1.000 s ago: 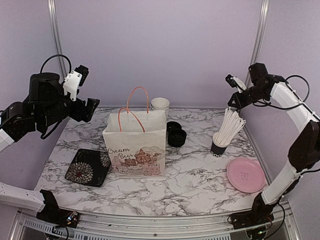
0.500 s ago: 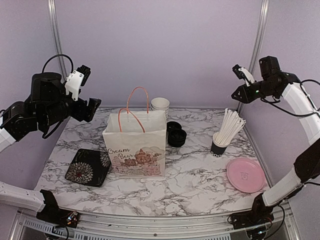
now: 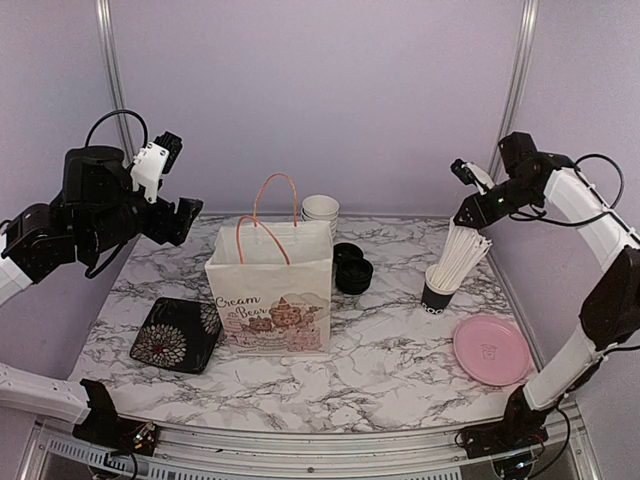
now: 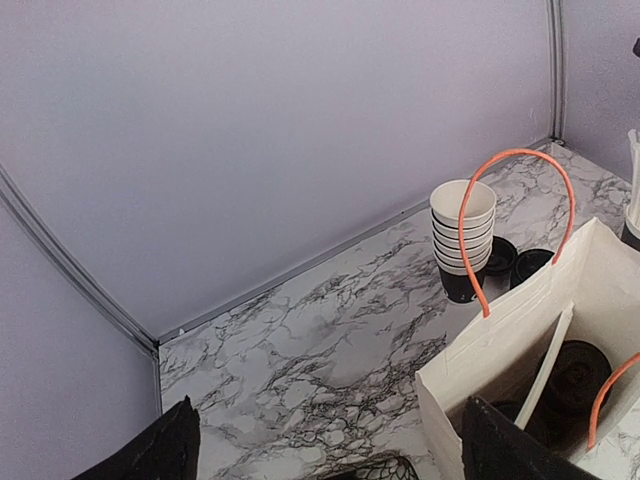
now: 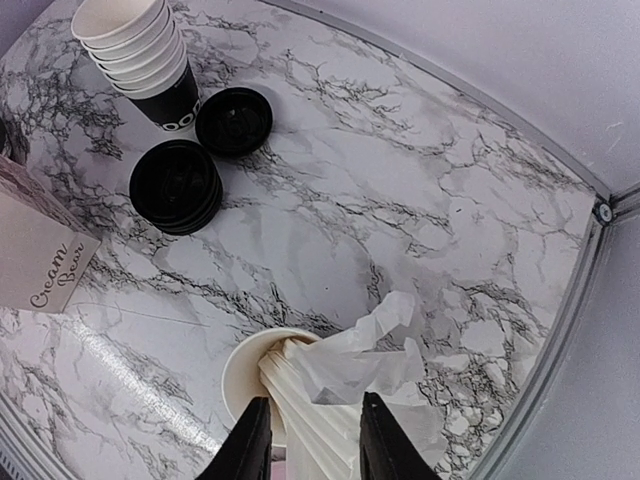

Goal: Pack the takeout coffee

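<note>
A black lid [image 4: 575,372] shows inside the white paper bag [image 3: 270,290], also seen in the left wrist view [image 4: 520,340]; it looks like a lidded takeout coffee cup, its body hidden. Two low black lidded rounds [image 3: 352,268] sit behind the bag and show from above in the right wrist view [image 5: 175,185]. I cannot tell whether they are cups or lid stacks. My left gripper [image 3: 183,218] hangs open and empty left of the bag [image 4: 325,460]. My right gripper [image 3: 466,208] is open just above the straws [image 5: 312,445], its fingers either side of the bundle.
A black cup full of white straws [image 3: 438,290] stands at the right. A stack of nested white-lined cups [image 3: 320,210] is behind the bag. A pink plate [image 3: 490,350] lies front right, and a black patterned square dish [image 3: 177,333] front left.
My right arm rose toward the right wall, then came back down and left to just above the straws. The left arm has barely moved.
</note>
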You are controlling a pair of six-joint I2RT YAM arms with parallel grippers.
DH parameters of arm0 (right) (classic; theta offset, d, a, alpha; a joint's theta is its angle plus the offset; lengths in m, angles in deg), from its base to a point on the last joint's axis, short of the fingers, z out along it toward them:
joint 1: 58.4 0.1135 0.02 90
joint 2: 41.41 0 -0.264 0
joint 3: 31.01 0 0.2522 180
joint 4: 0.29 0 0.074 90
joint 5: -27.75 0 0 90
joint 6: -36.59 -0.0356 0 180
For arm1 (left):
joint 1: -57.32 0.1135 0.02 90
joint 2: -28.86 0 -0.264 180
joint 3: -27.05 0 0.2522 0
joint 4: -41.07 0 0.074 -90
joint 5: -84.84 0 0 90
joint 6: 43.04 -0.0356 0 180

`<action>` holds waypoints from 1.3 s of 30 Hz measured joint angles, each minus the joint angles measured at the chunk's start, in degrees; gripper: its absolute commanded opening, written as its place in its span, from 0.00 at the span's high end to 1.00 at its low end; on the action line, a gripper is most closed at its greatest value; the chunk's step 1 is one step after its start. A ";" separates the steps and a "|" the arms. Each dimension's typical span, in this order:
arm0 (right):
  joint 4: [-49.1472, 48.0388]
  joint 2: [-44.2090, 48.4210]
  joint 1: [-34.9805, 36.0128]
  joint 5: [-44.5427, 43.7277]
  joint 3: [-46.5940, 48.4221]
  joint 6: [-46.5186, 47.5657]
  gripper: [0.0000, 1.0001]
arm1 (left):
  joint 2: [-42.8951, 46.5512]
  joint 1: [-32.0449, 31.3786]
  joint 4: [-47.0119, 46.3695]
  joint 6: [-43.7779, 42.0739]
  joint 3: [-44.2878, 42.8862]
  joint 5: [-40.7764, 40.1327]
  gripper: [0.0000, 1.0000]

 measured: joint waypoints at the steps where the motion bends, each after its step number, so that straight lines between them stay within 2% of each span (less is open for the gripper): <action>1: 0.09 -0.13 0.00 0.00 -0.13 0.02 0.70 | 0.00 0.00 0.00 0.00 0.11 0.02 0.09; 11: 0.48 -2.40 0.00 0.04 -0.17 0.20 0.71 | 0.00 0.00 0.00 0.02 0.48 0.00 0.09; 18: 0.48 -4.48 0.00 0.24 -0.13 0.37 0.76 | -0.02 0.00 -0.02 0.02 0.90 0.00 0.09; 30: 0.50 -5.03 0.00 1.64 2.47 0.35 0.92 | -0.02 0.00 -0.02 0.02 1.29 0.00 0.09; 33: 0.50 -4.98 0.17 1.77 2.58 0.35 0.92 | -0.02 0.00 -0.02 0.02 1.31 0.00 0.09; 35: 0.50 -4.85 0.20 1.75 2.60 0.37 0.83 | -0.02 0.02 -0.02 0.02 1.31 0.02 0.09; 39: 0.48 -4.74 0.20 1.75 2.67 0.59 0.75 | -0.02 0.00 -0.02 0.02 1.31 0.04 0.09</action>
